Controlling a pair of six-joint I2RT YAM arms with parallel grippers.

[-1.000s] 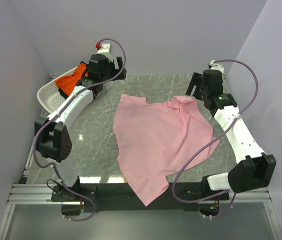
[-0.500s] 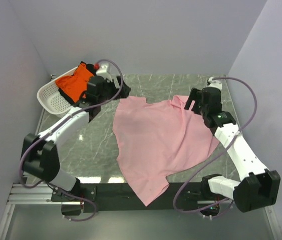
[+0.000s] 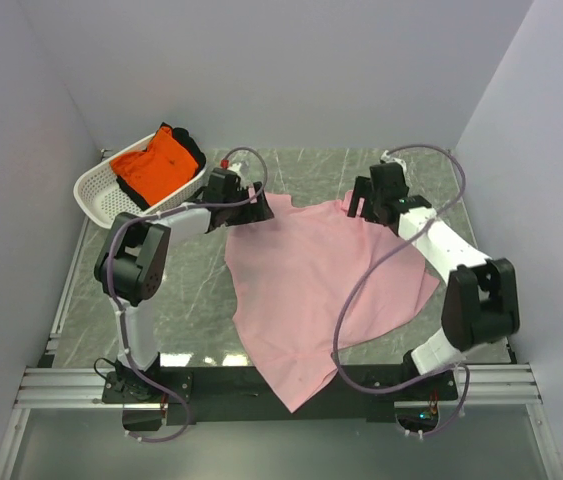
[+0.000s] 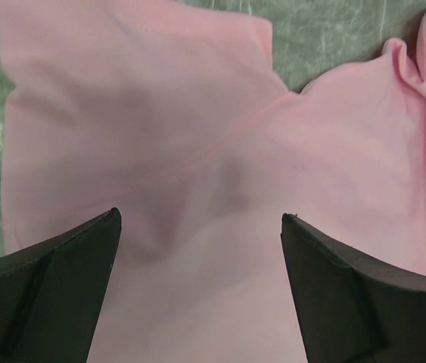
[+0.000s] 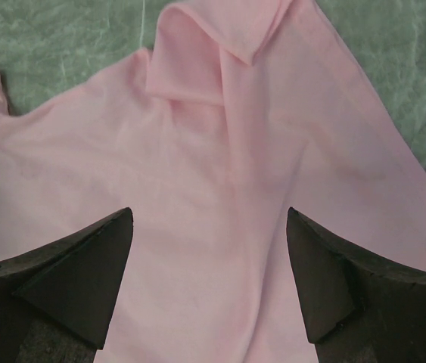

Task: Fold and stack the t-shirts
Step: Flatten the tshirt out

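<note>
Fabric like this is light, limp and likely to slide on the stone top, so expect it to drape and drag rather than hold a shape. Your pink t-shirt (image 3: 321, 290) lies rumpled across the middle of the table (image 3: 181, 290), its near corner hanging over the near edge. The orange t-shirt (image 3: 156, 165) sits bunched in the white basket (image 3: 101, 200) at the far left. Both hands are spread wide and hold nothing. The left gripper (image 4: 201, 219) hovers over the far left sleeve (image 4: 122, 98), and the right gripper (image 5: 209, 215) hovers over the far right part of the shirt's body, toward the hem, near a turned-over flap (image 5: 220, 45). Take hold at those 2 far corners, close to a seam where the cloth is thicker, and pinch low so you catch it cleanly.
</note>
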